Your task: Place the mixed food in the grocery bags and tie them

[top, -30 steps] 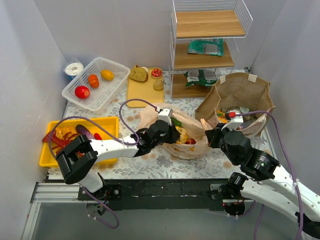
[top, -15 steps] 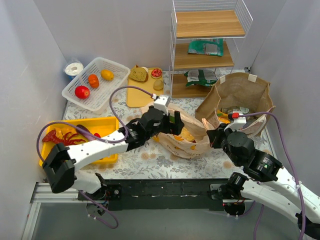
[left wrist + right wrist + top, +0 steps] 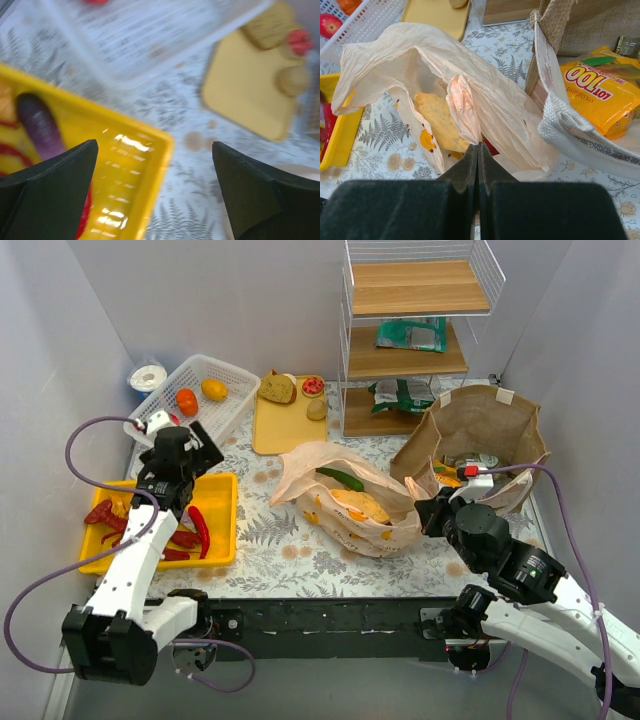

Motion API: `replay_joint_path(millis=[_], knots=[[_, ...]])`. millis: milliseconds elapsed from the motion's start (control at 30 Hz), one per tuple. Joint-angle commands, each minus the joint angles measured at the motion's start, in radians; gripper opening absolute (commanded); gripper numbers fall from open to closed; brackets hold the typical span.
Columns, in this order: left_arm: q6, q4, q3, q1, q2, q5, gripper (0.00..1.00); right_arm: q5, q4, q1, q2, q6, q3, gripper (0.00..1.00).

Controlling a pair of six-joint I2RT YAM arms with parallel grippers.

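The left gripper (image 3: 155,192) is wide open above the edge of the yellow plastic tray (image 3: 127,162). The right gripper (image 3: 478,147) pinches the thin crinkly peach plastic bag (image 3: 345,508). It lies mid-table beside the stiff brown paper bag (image 3: 478,425), with 1 long green pepper (image 3: 340,478) on top.

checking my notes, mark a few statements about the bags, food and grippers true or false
1. The right gripper is shut on the peach plastic bag. True.
2. The left gripper holds the green pepper. False: it is open and empty, by the yellow tray.
3. The green pepper lies on the peach plastic bag. True.
4. The orange snack packet is in the peach plastic bag. False: it is in the brown paper bag.
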Motion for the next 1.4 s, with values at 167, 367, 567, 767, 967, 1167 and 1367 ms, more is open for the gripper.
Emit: replay_joint_path(millis=[167, 367, 567, 767, 967, 1167, 1367], knots=[[-0.067, -0.173, -0.153, 0.216, 0.081, 0.093, 0.88, 0.014, 0.051, 0.0, -0.059, -0.026, -0.004, 0.01], [-0.044, -0.147, -0.168, 0.239, 0.22, 0.112, 0.73, 0.031, 0.038, 0.0, -0.143, -0.026, -0.013, 0.01], [-0.022, -0.075, -0.172, 0.274, 0.329, 0.164, 0.68, 0.063, 0.016, 0.0, -0.194, -0.029, -0.011, 0.01], [-0.015, -0.055, -0.146, 0.293, 0.461, 0.177, 0.64, 0.06, 0.007, 0.0, -0.169, -0.026, -0.011, 0.01], [0.021, -0.036, -0.144, 0.294, 0.475, 0.271, 0.27, 0.059, 0.021, 0.0, -0.146, -0.028, -0.014, 0.01], [0.039, -0.076, -0.133, 0.291, 0.285, 0.426, 0.0, 0.043, 0.034, 0.0, -0.119, -0.025, -0.022, 0.01], [-0.088, -0.075, 0.003, 0.267, -0.051, 0.578, 0.01, 0.026, 0.064, 0.0, -0.064, -0.029, -0.01, 0.01]])
